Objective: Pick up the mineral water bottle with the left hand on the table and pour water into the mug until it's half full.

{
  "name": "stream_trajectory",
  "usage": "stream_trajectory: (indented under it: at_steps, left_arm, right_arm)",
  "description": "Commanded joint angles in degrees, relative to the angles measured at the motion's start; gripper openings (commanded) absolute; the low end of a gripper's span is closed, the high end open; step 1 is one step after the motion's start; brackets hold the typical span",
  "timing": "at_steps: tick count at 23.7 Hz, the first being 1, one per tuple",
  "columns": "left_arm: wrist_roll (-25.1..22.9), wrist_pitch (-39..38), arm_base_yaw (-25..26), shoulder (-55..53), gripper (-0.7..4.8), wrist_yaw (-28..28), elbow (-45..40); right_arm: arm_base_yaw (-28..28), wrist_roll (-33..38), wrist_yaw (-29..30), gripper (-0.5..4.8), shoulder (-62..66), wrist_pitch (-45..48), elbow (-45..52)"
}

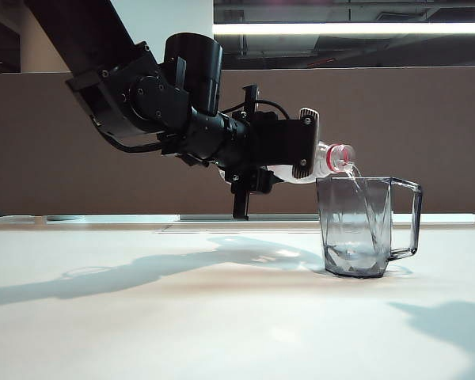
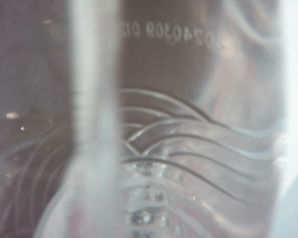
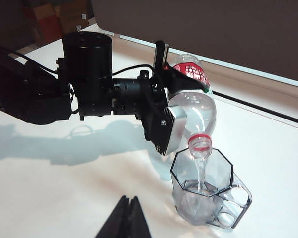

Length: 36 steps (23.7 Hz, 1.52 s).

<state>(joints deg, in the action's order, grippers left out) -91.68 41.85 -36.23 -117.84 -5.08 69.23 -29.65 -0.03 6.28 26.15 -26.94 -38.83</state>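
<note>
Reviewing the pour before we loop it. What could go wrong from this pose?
1. The left gripper holds the mineral water bottle tipped, its mouth just over the near rim of the mug; a small drift could send the stream onto the table.
2. Water is flowing and the mug looks well under half; a late tilt-back could overfill.
3. The right gripper, shut, is well away from the mug and could nudge it only if moved in close.

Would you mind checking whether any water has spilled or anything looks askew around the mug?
Nothing stands out: the left gripper holds the mineral water bottle tipped over the mug, and the stream falls inside the rim. The table looks dry.
</note>
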Motion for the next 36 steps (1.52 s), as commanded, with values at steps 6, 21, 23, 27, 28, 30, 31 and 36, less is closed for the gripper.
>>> stream_trajectory:
  at_steps: [6,21,23,27,28,30,31,36]
  left_arm:
    - [-1.2,3.7,0.4,0.5,1.75,-0.2,0.7]
    - [-1.6,3.7,0.5,0.5,1.74,-0.2,0.7]
    - [-1.6,3.7,0.5,0.5,1.75,-0.2,0.7]
    - [-1.6,3.7,0.5,0.5,1.75,-0.2,0.7]
    - [-1.7,3.7,0.5,0.5,1.75,-0.2,0.7]
    - [-2.5,3.7,0.5,0.5,1.74,-0.2,0.7]
    - [-2.6,3.7,0.5,0.5,1.75,-0.2,0.7]
    - [-2.6,3.7,0.5,0.5,1.75,-0.2,0.7]
  right_arm:
    - [0.0,-0.2,0.3,-0.02,-0.3,-0.3,-0.3]
    - [0.0,-0.2,0.3,-0.02,-0.3,-0.3,-0.3]
    - [0.0,-0.2,0.3,-0.02,-0.3,-0.3,-0.3]
    - [0.0,-0.2,0.3,-0.02,-0.3,-0.3,-0.3]
    - [0.0,-0.2,0.3,-0.02,-0.3,-0.3,-0.3]
    - [0.0,-0.2,0.3,-0.02,-0.3,-0.3,-0.3]
    - [0.0,-0.2,0.3,-0.02,-0.3,-0.3,-0.3]
    - [0.0,-0.2,0.3,-0.02,-0.3,-0.3,-0.3]
